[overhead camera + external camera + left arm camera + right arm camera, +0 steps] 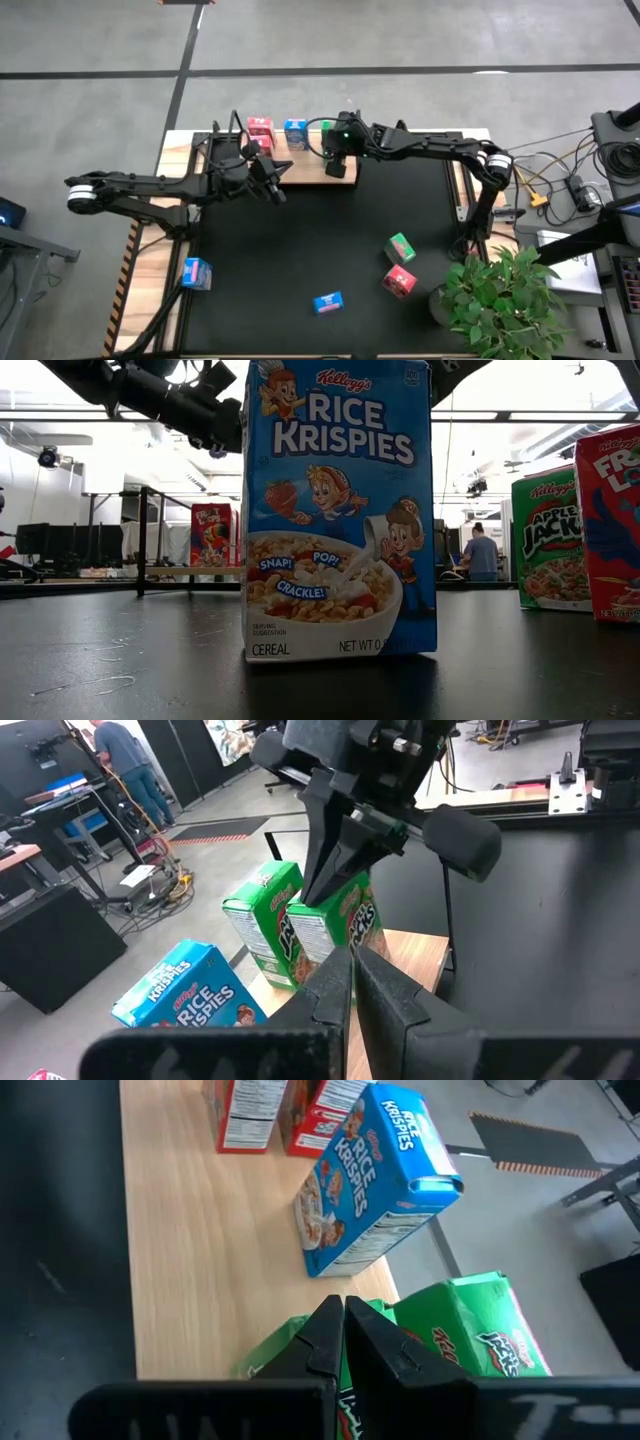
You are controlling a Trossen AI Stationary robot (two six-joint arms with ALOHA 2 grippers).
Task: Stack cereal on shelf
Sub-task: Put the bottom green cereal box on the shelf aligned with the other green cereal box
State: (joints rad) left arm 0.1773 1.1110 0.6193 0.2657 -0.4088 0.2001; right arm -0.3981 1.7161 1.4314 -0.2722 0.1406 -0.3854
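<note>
Four cereal boxes lie loose on the near part of the black mat (300,250): a blue box (328,302) nearest the front edge, a pink-red box (399,281) and a green box (401,246) close together toward the right, and another blue box (196,272) at the mat's left edge. Farther back, the left gripper (277,192) hangs with its fingers pressed together and nothing between them, just in front of the wooden shelf (300,170). The right gripper (337,166) is over the shelf's right end, fingers clenched, its tips touching the top of a green box (335,925) without clasping it. On the shelf stand two pink-red boxes (260,134), a blue Rice Krispies box (295,134) and a second green box (262,915)
</note>
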